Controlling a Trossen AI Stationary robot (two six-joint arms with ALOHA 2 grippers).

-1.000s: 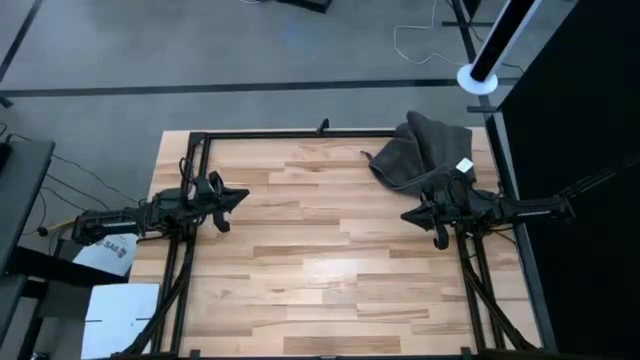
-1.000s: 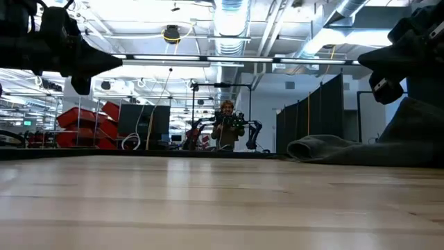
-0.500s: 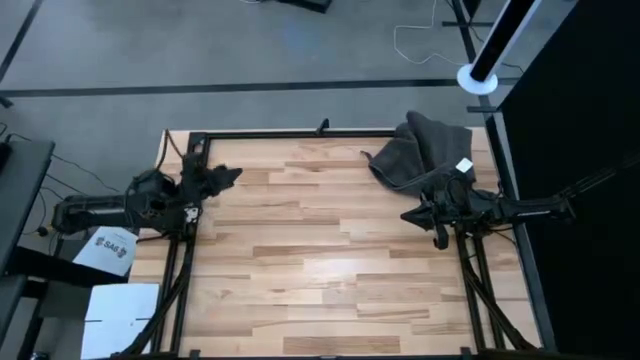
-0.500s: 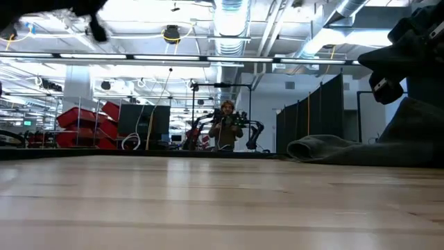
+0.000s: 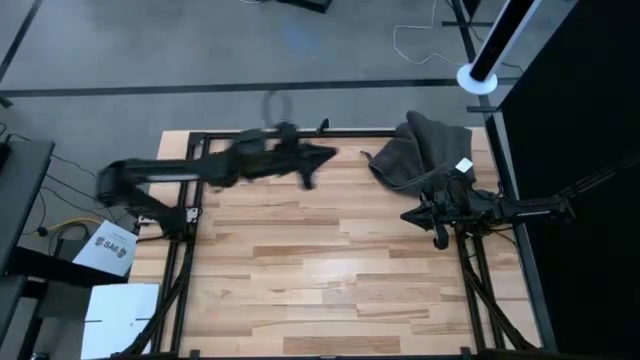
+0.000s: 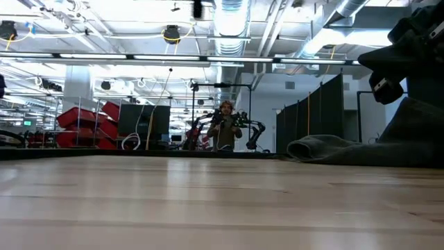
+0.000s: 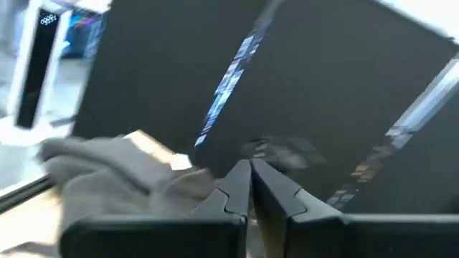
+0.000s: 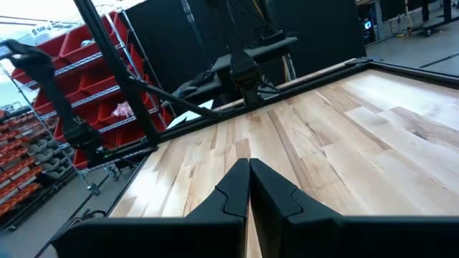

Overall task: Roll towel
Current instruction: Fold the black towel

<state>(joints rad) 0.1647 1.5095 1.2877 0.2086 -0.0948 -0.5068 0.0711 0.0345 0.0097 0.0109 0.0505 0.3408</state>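
Nothing rolled: towel [image 5: 422,150] bunched at tabletop [image 5: 330,270] far right corner. Your left claw [image 5: 322,156] clenched, empty, near towel; right claw [image 5: 413,216] clenched, empty, beside it.

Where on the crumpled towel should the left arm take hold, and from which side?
Probably the towel's loose flap pointing toward the table's middle. The cloth lies bunched at the far right corner, beside the waiting right gripper. The left gripper, jaws shut, comes along the far edge, so that flap faces it; it would need to open first.
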